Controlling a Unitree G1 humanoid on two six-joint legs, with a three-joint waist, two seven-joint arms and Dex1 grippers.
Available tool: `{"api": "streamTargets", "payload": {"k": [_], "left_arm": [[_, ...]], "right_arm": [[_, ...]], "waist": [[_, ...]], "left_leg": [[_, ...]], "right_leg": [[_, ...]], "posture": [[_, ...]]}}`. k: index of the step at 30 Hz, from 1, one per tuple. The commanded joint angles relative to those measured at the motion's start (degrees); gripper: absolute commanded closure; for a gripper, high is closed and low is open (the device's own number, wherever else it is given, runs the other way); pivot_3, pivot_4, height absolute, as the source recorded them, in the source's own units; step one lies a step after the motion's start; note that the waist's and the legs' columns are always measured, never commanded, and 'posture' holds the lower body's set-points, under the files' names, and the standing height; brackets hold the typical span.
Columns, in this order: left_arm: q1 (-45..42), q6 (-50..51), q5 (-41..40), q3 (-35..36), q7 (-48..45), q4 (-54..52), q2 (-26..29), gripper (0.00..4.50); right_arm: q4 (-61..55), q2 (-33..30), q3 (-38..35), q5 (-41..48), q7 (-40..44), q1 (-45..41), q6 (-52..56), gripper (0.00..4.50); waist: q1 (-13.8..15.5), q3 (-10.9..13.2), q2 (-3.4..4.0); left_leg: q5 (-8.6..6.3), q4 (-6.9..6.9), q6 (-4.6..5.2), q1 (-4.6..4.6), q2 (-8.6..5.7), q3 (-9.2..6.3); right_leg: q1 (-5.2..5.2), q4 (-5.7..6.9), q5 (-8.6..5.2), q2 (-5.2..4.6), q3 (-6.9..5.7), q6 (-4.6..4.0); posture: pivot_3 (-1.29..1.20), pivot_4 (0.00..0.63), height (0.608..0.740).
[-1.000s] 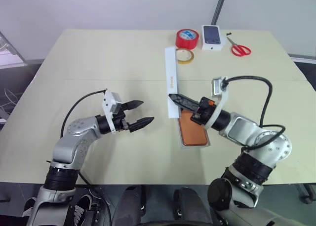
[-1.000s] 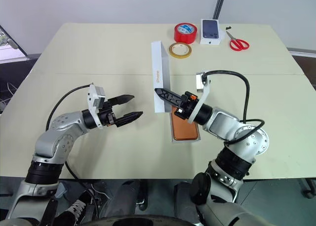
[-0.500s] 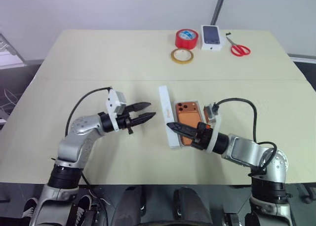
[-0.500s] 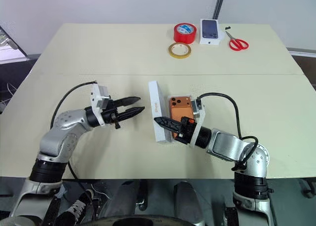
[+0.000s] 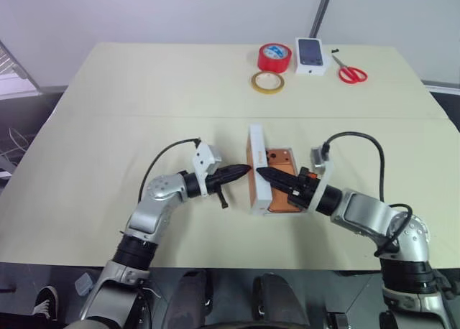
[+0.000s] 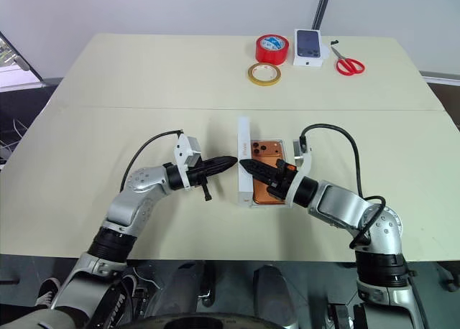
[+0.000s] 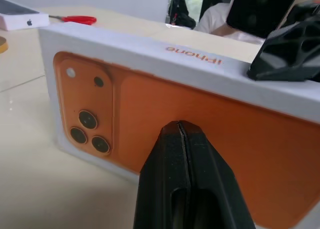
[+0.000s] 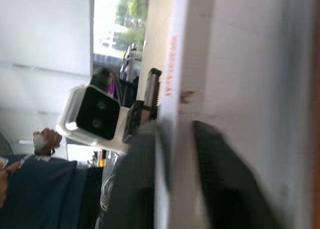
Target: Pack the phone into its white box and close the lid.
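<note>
Firstly, left fingers: the left gripper [image 5: 243, 172] has its two black fingers pressed together with nothing between them, and the tips sit against, or just short of, the lid's printed face.
Right fingers: the right gripper [image 5: 263, 175] has its fingers parted, one on each side of a white wall of the lid; whether the pads press that wall cannot be told.
Fingers to each other: the two sets of tips point at one another from opposite sides, with the lid alone between them.
Lid: the lid [image 5: 254, 146] stands on one long edge between the grippers. Its orange printed top faces the left fingers and its open white inside faces the right fingers.
Phone: the phone [image 5: 281, 160] lies flat under the right fingers, back up, with the camera bump at the end farther from the robot. Part of its middle is hidden by the right gripper.
White box: the white box [image 5: 286, 150] lies around the phone, directly below the right fingers, and its long side is against the foot of the standing lid.
Table: the table [image 5: 144, 92] lies under all of this.
Well beyond the fingertips: a red tape roll [image 5: 273, 56], a yellow tape ring [image 5: 267, 82], a small white box with a dark phone picture [image 5: 311, 54] and red scissors [image 5: 351, 73] lie at the far edge.
</note>
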Motion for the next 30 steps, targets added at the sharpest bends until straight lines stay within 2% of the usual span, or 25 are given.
{"api": "streamTargets", "payload": {"k": [1,4,7,10,12,13,15,17,19,23,27,30], "left_arm": [[-2.08,-0.94,0.36,-1.69,0.41,1.15,-3.32,4.50],[-3.11,-2.27,1.67,-3.03,0.73,2.98,-5.73,4.50],[-4.41,-3.00,2.41,-3.77,1.22,5.19,-8.19,4.50],[-4.75,-2.42,2.27,-3.98,0.85,5.35,-9.10,4.50],[-4.38,-2.22,2.37,-3.92,0.59,4.45,-8.77,4.50],[-4.12,-1.87,2.21,-3.59,0.52,3.80,-8.26,4.50],[-3.56,-1.02,1.62,-2.53,0.30,2.38,-6.84,4.50],[-3.30,-0.43,1.44,-1.50,0.55,1.17,-5.25,4.50],[-3.20,-0.21,1.37,-1.29,0.77,0.57,-4.54,4.50],[-4.78,0.08,2.22,2.61,4.69,1.75,-2.27,4.50],[-8.47,-2.04,6.00,4.87,10.96,8.47,-1.60,4.50],[-9.76,-0.57,4.48,5.94,11.19,10.27,-2.35,4.50]], "right_arm": [[-1.85,-6.45,-3.16,-0.22,5.04,0.22,0.87,1.65],[-1.71,-13.56,-5.60,-6.60,14.00,-0.29,3.18,1.65],[0.81,-21.48,-7.58,-16.89,25.98,-0.83,3.82,1.65],[1.24,-27.67,-3.17,-36.80,37.20,-0.69,-4.19,1.65],[3.26,-25.98,-3.26,-40.03,39.61,-2.17,-6.37,1.65],[3.13,-24.61,-3.09,-41.80,39.97,-2.86,-7.54,1.87],[1.36,-22.85,0.04,-50.75,40.65,-3.21,-12.77,2.51],[1.07,-21.07,3.61,-60.65,40.17,-3.59,-18.61,3.56],[1.45,-19.58,4.40,-64.91,40.61,-3.85,-20.94,4.47],[2.40,-14.14,7.61,-76.31,37.80,-5.82,-28.15,4.47],[2.60,-11.46,9.40,-83.62,37.80,-6.94,-31.15,4.47],[2.49,-9.39,9.29,-85.23,37.91,-6.90,-30.58,4.47]], "waist": [[0.15,0.00,0.00],[0.60,0.00,0.01],[0.96,0.00,0.01],[0.97,0.00,0.00],[0.94,0.00,-0.02],[0.83,0.00,-0.02],[0.82,0.00,-0.01],[0.85,-0.01,0.01],[0.96,-0.01,0.02],[1.00,0.00,0.00],[1.17,0.00,0.00],[1.01,0.00,-0.01]], "left_leg": [[0.00,0.02,0.00,0.00,0.00,0.00],[-0.01,0.09,0.02,0.00,0.01,0.00],[-0.04,0.10,0.06,0.00,0.02,0.02],[-0.04,0.14,0.07,0.00,0.02,0.03],[-0.05,0.14,0.08,0.01,0.02,0.03],[-0.05,0.14,0.08,0.02,0.03,0.02],[-0.04,0.14,0.08,0.03,0.05,0.02],[-0.04,0.12,0.06,0.03,0.06,0.02],[-0.03,0.14,0.05,0.02,0.05,0.02],[-0.03,0.22,0.04,0.01,0.02,0.02],[-0.02,0.32,0.04,-0.02,0.01,-0.01],[-0.03,0.35,0.05,-0.02,-0.01,-0.01]], "right_leg": [[0.01,0.00,0.00,0.00,0.00,0.00],[0.03,0.00,0.00,0.02,-0.03,0.00],[0.04,-0.03,0.00,0.04,-0.02,0.00],[0.04,-0.03,0.00,0.04,-0.02,0.00],[0.05,-0.05,0.00,0.07,-0.03,0.00],[0.05,-0.04,0.00,0.08,-0.02,0.00],[0.02,-0.02,0.00,0.08,0.00,0.00],[0.00,-0.01,0.00,0.10,0.00,0.00],[0.00,0.00,0.00,0.08,0.00,0.00],[0.04,0.01,0.00,0.05,-0.01,0.01],[0.05,0.07,0.00,0.05,-0.06,0.01],[0.06,0.06,0.00,0.05,-0.06,0.02]], "posture": [[0.00,0.150,0.728],[0.00,0.150,0.728],[0.00,0.150,0.728],[0.00,0.150,0.728],[0.00,0.150,0.728],[0.00,0.150,0.728],[0.00,0.150,0.728],[0.00,0.150,0.728],[0.00,0.150,0.728],[0.00,0.150,0.728],[0.00,0.150,0.728],[0.00,0.150,0.728]]}}
